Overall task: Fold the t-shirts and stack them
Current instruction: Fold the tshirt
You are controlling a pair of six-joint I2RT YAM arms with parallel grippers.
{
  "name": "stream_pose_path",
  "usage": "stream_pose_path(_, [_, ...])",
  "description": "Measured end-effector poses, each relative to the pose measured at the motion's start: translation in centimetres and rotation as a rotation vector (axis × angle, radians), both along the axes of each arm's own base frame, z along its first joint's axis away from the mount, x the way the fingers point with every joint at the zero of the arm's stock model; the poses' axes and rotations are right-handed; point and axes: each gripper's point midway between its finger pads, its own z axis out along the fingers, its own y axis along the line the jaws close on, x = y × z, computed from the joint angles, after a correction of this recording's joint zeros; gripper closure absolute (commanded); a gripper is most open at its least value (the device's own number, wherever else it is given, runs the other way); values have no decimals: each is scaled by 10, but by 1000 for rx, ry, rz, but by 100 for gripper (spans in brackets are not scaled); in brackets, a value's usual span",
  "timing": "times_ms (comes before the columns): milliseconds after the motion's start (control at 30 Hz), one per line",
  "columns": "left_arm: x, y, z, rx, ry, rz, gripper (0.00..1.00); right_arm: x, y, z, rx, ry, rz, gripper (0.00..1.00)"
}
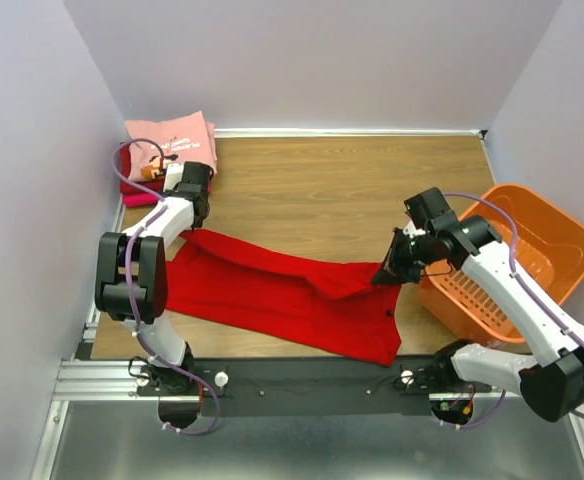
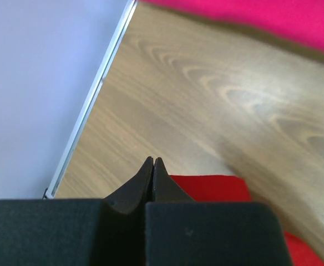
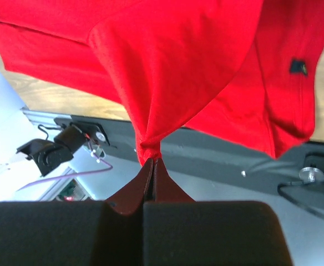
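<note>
While the right gripper is hanging at centre-right of the top view, its fingers are clamping a bunched fold of the red tee, and the cloth is draping over most of its wrist view. The left gripper is sitting at the tee's corner, left of centre, fingers together; whether cloth is caught between them I cannot tell, the wrist body is covering that edge. Upper left, the pink tee is topping a stack, partly hidden by the arm. A blurred magenta tee is running off the left wrist view's top.
</note>
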Motion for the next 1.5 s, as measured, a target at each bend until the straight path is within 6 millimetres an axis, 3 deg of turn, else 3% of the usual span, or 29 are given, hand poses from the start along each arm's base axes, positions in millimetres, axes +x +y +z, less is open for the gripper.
stream_pose_path(167, [-18, 3, -12, 6, 52, 30, 100, -20, -5, -7, 1, 45, -3, 99])
stream_pose_path(500, [-38, 11, -12, 10, 75, 89, 100, -65, -8, -30, -15, 163, 50, 99])
stream_pose_path(733, [-51, 20, -6, 0, 73, 132, 84, -89, -13, -39, -11, 209, 77, 99])
stream_pose_path(767, [-54, 21, -6, -1, 79, 136, 60, -94, -12, -41, -10, 222, 89, 97])
stream_pose_path(800, [-56, 21, -7, -2, 83, 137, 51, -97, -12, -43, -11, 232, 94, 93])
stream_pose_path(867, [-61, 20, -10, -10, 93, 139, 17, -102, -12, -46, -20, 252, 110, 73])
stream_pose_path(900, [-64, 20, -10, -14, 94, 142, 6, -105, -12, -48, -25, 259, 123, 67])
stream_pose_path(967, [-69, 19, -10, -23, 101, 140, 3, -109, -13, -49, -40, 279, 138, 57])
stream_pose_path(1067, [-69, 17, -5, -34, 91, 136, 3, -108, -13, -51, -62, 299, 156, 51])
stream_pose_path(1200, [-56, 11, 5, -68, 53, 114, 3, -91, -11, -53, -107, 275, 162, 48])
stream_pose_path(1367, [-18, -5, 18, -122, -19, 59, 6, -57, -7, -67, -186, 220, 138, 48])
stream_pose_path(1500, [7, -14, 4, -153, -10, 23, 11, -38, -4, -85, -229, 201, 124, 48])
